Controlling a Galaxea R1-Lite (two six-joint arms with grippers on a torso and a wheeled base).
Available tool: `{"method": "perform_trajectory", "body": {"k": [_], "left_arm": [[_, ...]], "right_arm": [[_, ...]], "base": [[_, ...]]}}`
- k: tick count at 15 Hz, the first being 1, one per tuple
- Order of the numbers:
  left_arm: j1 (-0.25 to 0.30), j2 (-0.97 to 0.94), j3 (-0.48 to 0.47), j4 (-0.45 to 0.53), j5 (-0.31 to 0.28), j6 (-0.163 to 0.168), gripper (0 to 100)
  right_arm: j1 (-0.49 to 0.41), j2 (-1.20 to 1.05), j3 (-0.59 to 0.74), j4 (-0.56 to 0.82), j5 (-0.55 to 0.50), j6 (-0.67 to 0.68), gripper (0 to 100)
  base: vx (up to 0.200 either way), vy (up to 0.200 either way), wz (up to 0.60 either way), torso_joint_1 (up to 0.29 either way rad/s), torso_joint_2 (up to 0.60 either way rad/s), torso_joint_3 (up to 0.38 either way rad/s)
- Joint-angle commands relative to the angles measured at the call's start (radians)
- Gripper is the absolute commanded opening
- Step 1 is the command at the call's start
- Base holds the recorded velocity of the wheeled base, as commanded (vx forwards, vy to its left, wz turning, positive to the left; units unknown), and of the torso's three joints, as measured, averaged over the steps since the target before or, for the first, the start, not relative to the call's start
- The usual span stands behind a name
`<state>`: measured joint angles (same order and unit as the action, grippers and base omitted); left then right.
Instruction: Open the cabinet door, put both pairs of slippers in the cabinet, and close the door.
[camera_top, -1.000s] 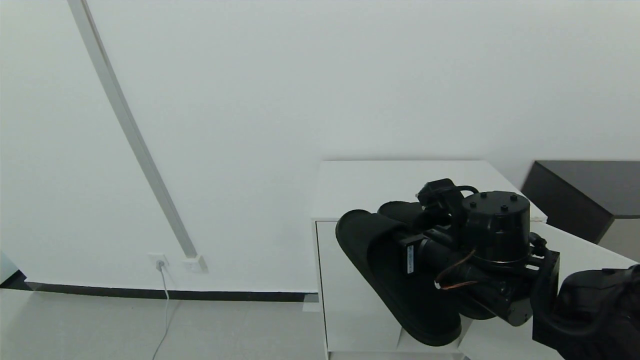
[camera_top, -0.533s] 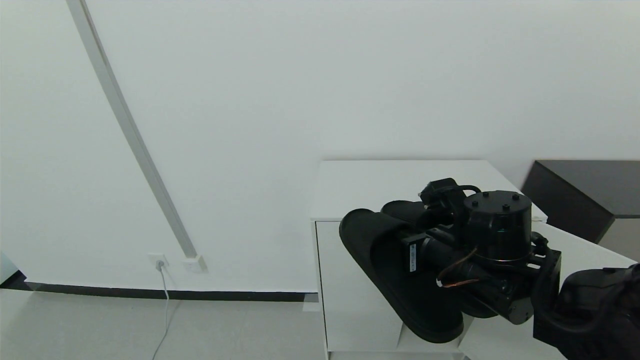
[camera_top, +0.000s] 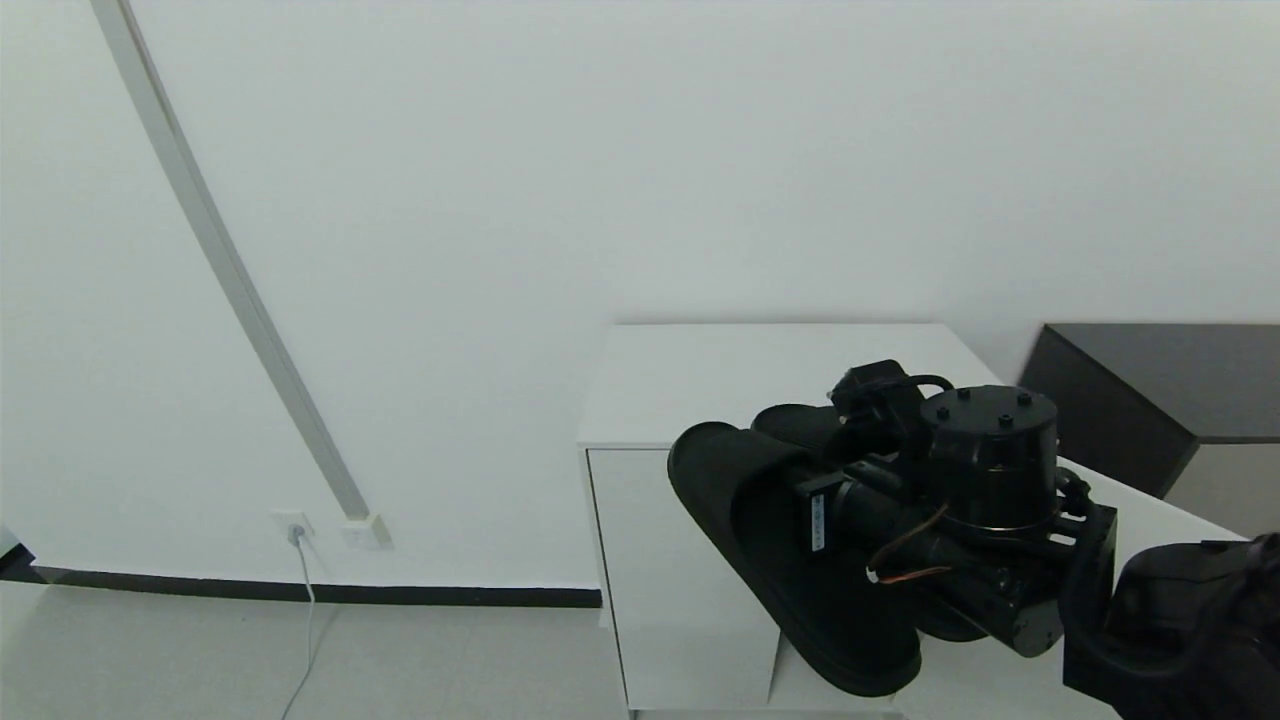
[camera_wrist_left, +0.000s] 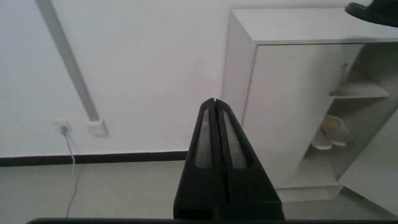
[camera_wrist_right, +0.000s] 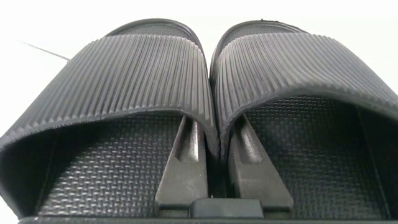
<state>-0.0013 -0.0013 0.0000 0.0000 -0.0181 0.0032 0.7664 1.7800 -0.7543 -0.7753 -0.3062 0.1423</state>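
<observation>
My right gripper (camera_wrist_right: 217, 163) is shut on a pair of black slippers (camera_top: 790, 560), one finger inside each slipper, pinching their inner walls (camera_wrist_right: 211, 93) together. The pair hangs in the air, toes tilted up, in front of the white cabinet (camera_top: 760, 370). The cabinet's right side stands open (camera_wrist_left: 364, 87), with a pale pair of slippers (camera_wrist_left: 329, 132) on a lower shelf. One black toe (camera_wrist_left: 373, 9) shows above the cabinet top. My left gripper (camera_wrist_left: 214, 124) is shut with nothing in it, low and to the left of the cabinet.
A dark low unit (camera_top: 1150, 370) stands right of the cabinet. On the left wall run a slanted grey conduit (camera_top: 230, 270) and a socket with a hanging cord (camera_top: 290, 525). Bare floor (camera_top: 200, 660) lies left of the cabinet.
The whole head picture has slid left, so the camera moved. The black slippers stay in my right gripper at nearly the same spot in the picture.
</observation>
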Motion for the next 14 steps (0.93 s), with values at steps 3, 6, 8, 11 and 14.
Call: {"method": "perform_trajectory", "body": {"k": [3, 6, 8, 11, 14], "left_arm": [[0.000, 0.001, 0.000, 0.000, 0.001, 0.000, 0], [0.000, 0.001, 0.000, 0.000, 0.001, 0.000, 0], [0.000, 0.001, 0.000, 0.000, 0.001, 0.000, 0], [0.000, 0.001, 0.000, 0.000, 0.001, 0.000, 0], [0.000, 0.001, 0.000, 0.000, 0.001, 0.000, 0]], "right_arm": [[0.001, 0.002, 0.001, -0.001, -0.001, 0.002, 0], [0.001, 0.004, 0.001, -0.001, -0.002, 0.002, 0], [0.001, 0.004, 0.003, -0.001, -0.002, 0.002, 0], [0.001, 0.006, 0.004, -0.012, -0.002, 0.002, 0], [0.001, 0.004, 0.006, -0.018, -0.002, 0.002, 0]], "base": [[0.000, -0.200, 0.00, -0.002, 0.01, -0.001], [0.000, -0.200, 0.00, 0.004, 0.01, -0.001], [0.000, -0.200, 0.00, 0.005, 0.00, 0.002], [0.000, -0.133, 0.00, 0.000, 0.00, 0.003], [0.000, 0.000, 0.00, 0.000, 0.00, 0.000]]}}
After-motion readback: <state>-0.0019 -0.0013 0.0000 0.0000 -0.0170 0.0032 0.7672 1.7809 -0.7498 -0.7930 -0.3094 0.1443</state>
